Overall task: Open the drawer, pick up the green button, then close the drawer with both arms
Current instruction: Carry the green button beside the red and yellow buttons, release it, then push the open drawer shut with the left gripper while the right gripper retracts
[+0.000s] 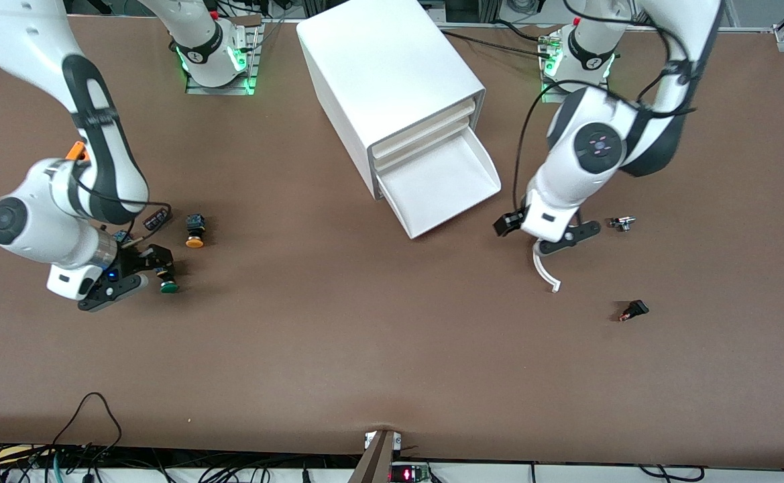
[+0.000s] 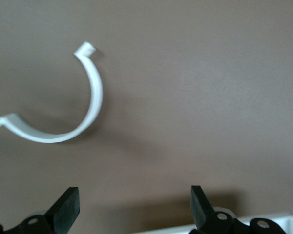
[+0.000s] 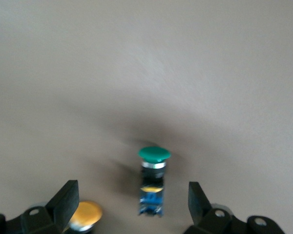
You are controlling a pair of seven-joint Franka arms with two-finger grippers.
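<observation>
The drawer (image 1: 440, 182), the lowest tray of the white cabinet (image 1: 385, 64), is pulled out and its white inside shows nothing in it. The green-capped button (image 1: 168, 287) lies on the table toward the right arm's end. My right gripper (image 1: 145, 274) is well above it and open. In the right wrist view the button (image 3: 154, 155) lies between the open fingers of the gripper (image 3: 132, 201), touching neither. My left gripper (image 1: 544, 231) is open and empty over the table beside the open drawer, and it shows in its own wrist view (image 2: 133, 201).
A yellow-orange-capped button (image 1: 194, 236) lies farther from the front camera than the green one; a yellow cap (image 3: 85, 214) shows beside one right finger. A white curved clip (image 1: 544, 270) (image 2: 83, 112) lies under the left gripper. Two small parts (image 1: 623, 223) (image 1: 633, 310) lie toward the left arm's end.
</observation>
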